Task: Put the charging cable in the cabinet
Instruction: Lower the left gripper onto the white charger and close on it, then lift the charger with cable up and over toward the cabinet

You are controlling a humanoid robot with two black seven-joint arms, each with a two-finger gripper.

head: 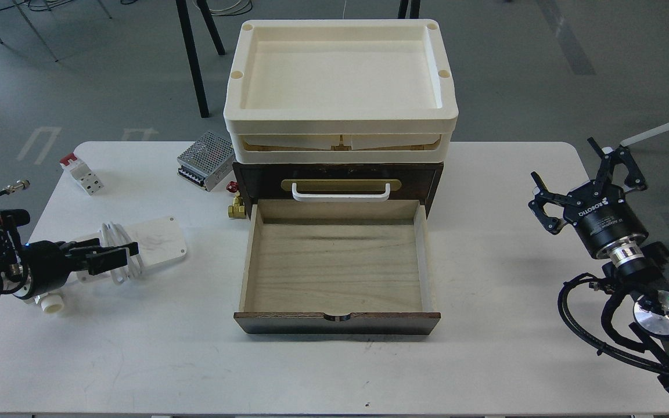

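Note:
The charging cable is wound in white loops around a flat white plate lying on the table left of the cabinet. My left gripper reaches in low from the left, its dark fingers over the plate's left part and the cable loops, wide apart. The plate lies flat on the table. The cabinet is a dark brown box with a white handle. Its pale-wood drawer is pulled out and empty. My right gripper is open and empty, far to the right above the table.
Two stacked cream trays sit on the cabinet. A perforated metal power-supply box and a brass valve are at its left. A red-and-white breaker lies far left. A metal valve with a white fitting lies under my left arm.

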